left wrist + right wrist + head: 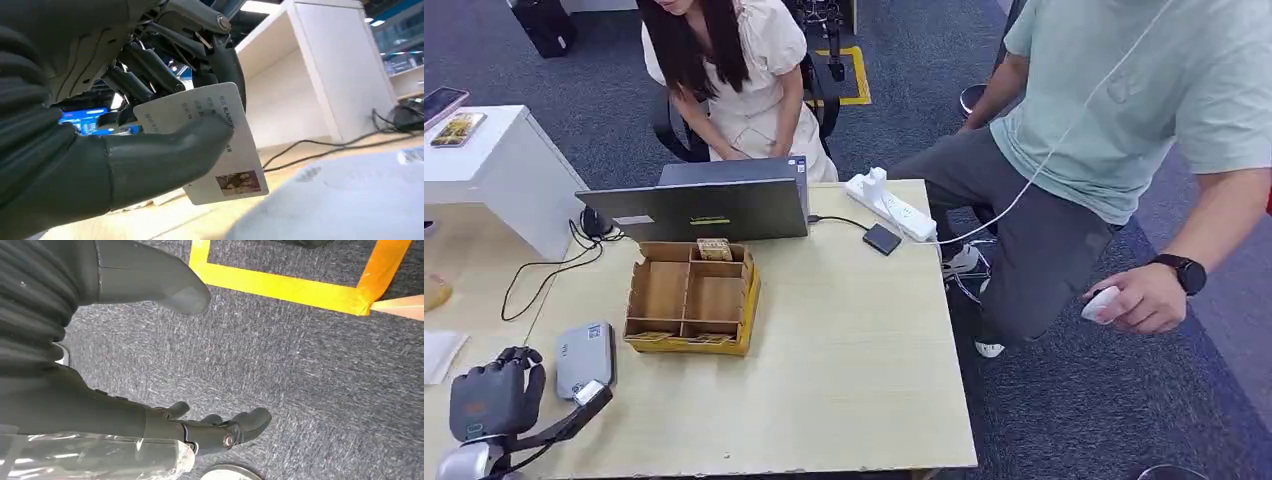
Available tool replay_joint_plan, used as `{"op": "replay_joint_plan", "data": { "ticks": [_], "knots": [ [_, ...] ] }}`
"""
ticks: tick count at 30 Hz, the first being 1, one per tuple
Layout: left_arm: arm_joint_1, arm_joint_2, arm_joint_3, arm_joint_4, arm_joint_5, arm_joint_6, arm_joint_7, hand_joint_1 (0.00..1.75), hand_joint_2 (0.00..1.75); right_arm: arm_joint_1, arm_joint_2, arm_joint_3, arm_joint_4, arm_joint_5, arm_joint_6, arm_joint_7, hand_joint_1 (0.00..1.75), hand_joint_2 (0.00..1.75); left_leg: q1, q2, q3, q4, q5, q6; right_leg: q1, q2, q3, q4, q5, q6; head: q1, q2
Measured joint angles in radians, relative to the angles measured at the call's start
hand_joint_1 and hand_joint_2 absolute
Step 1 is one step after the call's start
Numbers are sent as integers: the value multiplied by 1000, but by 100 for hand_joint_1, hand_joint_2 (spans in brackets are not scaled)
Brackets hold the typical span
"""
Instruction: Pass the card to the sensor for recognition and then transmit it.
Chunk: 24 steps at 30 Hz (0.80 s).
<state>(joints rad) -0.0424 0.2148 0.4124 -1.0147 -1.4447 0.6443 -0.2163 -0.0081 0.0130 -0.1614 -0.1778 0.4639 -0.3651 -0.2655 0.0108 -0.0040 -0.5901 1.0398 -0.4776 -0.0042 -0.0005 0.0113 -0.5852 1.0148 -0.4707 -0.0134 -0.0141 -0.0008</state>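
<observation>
- Holding the card (220, 150) is the left hand (496, 400), thumb pressed across the card's face and the darker fingers behind it; a small photo shows at the card's free corner.
- In the head view that hand hovers at the table's (854, 380) near left corner, just beside the grey sensor (586, 357), a flat box lying close to the left edge.
- From the left wrist view the sensor's pale top spreads out close under the card, though I cannot tell whether the two touch.
- So the step in hand looks like the presenting: card to sensor, not yet passed on.
- Next move, as I judge it, calls for the card's face held flat over the sensor, then a carry towards a person (1124, 120) at the far right.
- The right hand (215, 427) hangs over carpet, fingers nearly straight, holding nothing.
- A cardboard tray (690, 298) and a laptop (699, 208) sit towards the far edge.
</observation>
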Motion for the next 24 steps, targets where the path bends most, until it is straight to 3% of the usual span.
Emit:
{"op": "replay_joint_plan", "data": {
  "ticks": [9,16,19,20,24],
  "knots": [
    [13,-6,10,9,8,0,-85,175,175,0,1,-9,0,5,0,0,0,175,0,0,0,0,0,0,0,0,0,0,0,0,0,0],
    [14,-6,10,8,9,0,-88,175,175,0,1,-10,0,5,0,0,0,175,0,0,0,0,0,0,0,0,0,0,0,0,0,0],
    [21,-16,12,1,39,0,-133,175,175,-1,2,-13,0,6,0,-2,0,175,0,0,0,0,0,0,0,0,0,0,0,0,0,0],
    [25,-25,18,-13,78,0,-192,175,175,-1,2,-16,0,10,1,-3,0,175,0,0,0,0,0,0,0,0,0,0,0,0,0,0],
    [25,-40,30,-28,101,0,-230,175,175,-1,2,-18,0,21,1,-3,0,175,0,0,0,0,0,0,0,0,0,0,0,0,0,0]
  ]
}}
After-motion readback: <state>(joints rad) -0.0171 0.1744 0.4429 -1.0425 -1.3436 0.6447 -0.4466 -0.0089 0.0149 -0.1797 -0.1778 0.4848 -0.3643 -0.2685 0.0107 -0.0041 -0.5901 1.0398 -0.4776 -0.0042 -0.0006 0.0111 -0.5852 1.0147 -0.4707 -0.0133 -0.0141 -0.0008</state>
